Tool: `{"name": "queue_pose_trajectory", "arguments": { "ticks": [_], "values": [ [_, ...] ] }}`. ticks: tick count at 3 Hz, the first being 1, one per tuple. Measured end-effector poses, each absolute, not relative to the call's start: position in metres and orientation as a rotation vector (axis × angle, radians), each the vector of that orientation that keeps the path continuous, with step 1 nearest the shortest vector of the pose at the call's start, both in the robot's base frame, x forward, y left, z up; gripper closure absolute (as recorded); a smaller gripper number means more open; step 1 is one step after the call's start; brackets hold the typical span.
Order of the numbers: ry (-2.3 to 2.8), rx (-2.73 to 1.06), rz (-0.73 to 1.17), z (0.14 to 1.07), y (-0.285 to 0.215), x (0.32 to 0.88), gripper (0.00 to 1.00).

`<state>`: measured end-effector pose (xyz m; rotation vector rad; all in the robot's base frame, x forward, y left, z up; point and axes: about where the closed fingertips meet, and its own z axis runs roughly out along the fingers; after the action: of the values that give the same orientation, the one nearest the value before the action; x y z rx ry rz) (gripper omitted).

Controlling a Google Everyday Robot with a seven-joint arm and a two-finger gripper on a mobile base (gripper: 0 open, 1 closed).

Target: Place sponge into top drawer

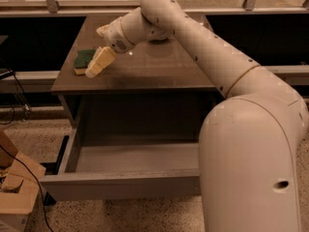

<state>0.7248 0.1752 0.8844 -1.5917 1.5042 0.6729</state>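
sponge on the cabinet top, gripper beside it

far down and left of the gripper (100,46), a cardboard box (14,197) sits on the speckled floor. the sponge (84,60) lies green side up at the left edge of the brown cabinet top (159,66), just left of the gripper's lower finger (100,62); the finger seems to touch it, though the contact is hard to make out. the gripper is spread, its other finger showing well above, with nothing between them. below the gripper, the top drawer (135,158) stands pulled out, its grey inside bare. to the right, the white arm (207,47) runs back to the robot's body (251,163).
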Motion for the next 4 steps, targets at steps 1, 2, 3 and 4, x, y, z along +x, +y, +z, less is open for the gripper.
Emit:
{"name": "queue_pose_trajectory", "arguments": {
  "ticks": [1, 2, 3, 4],
  "values": [
    [1.525, -1.605, 0.673, 0.875, 0.181, 0.726, 0.00],
    [1.547, -1.606, 0.669, 0.866, 0.184, 0.729, 0.00],
    [1.553, -1.592, 0.652, 0.864, 0.188, 0.735, 0.00],
    [1.541, -1.554, 0.654, 0.861, 0.193, 0.749, 0.00]
  ]
}}
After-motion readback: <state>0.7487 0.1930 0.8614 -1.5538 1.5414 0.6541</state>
